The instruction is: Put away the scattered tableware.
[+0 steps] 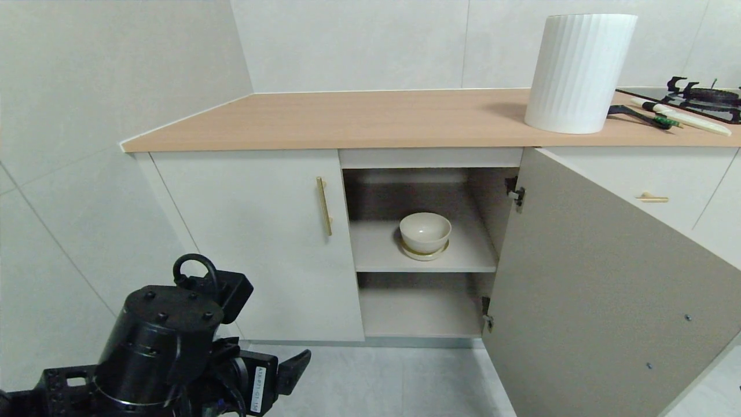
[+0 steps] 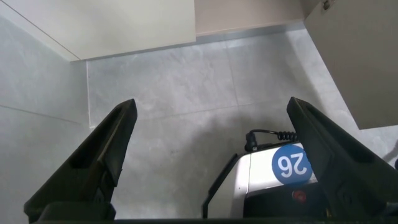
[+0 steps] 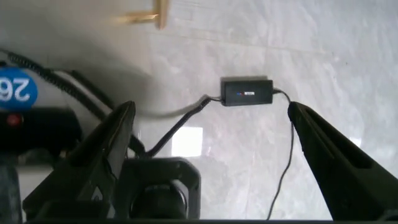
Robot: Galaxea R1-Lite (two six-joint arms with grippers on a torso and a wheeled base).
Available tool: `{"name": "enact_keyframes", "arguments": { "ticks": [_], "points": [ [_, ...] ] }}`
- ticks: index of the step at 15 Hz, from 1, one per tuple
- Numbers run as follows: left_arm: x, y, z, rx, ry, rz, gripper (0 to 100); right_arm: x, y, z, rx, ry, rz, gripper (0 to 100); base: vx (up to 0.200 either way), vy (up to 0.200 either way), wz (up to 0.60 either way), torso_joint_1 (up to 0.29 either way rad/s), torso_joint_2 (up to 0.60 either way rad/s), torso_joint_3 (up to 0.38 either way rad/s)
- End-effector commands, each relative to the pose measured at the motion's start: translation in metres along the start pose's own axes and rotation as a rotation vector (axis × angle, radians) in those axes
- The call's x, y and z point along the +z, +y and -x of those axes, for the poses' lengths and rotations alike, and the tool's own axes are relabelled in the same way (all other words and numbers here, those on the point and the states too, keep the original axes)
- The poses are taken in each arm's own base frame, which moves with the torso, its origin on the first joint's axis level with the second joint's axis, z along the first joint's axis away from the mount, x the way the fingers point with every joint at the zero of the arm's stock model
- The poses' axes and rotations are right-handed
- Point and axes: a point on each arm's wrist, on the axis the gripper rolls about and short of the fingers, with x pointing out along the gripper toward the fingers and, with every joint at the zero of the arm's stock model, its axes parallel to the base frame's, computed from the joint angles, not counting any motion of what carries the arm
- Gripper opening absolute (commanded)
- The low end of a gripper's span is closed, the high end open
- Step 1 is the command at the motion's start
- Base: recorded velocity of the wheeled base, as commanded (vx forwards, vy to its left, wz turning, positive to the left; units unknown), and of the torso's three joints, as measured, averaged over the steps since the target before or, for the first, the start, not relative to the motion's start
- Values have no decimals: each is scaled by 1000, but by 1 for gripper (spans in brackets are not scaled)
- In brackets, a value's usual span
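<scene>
Far right on the counter (image 1: 347, 116), utensils (image 1: 689, 120) lie crosswise, likely nearer the right gripper (image 3: 210, 107); it and the left gripper (image 2: 211, 106) gape wide, empty.

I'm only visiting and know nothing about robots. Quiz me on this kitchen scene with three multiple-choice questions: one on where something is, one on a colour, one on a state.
1. Where is the bowl?
A. on the countertop
B. on the upper shelf behind the open door
C. on the floor

2. What colour is the handle on the shut door?
A. gold
B. black
C. red

3. How does the right-hand cabinet door stand?
A. shut
B. swung open
C. taken off and lying flat

Answers:
1 B: the bowl sits on a saucer on the upper shelf.
2 A: the upright bar looks gold against the pale door.
3 B: it stands swung outward, leaving the inside in plain sight.
</scene>
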Motion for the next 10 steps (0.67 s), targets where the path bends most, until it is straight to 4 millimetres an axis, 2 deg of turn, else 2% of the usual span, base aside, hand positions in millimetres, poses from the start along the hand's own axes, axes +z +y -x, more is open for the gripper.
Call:
{"name": "enact_keyframes", "arguments": {
  "ticks": [1,6,10],
  "points": [
    [0,0,-1,1,3,-1,100,9,-10,-14,-46,43,-69,100,0,0,0,0,0,0],
    [0,0,0,1,1,0,100,22,-21,-29,-89,6,-135,100,0,0,0,0,0,0],
    [0,0,0,1,1,0,100,33,-23,-52,-88,-15,-154,100,0,0,0,0,0,0]
  ]
}}
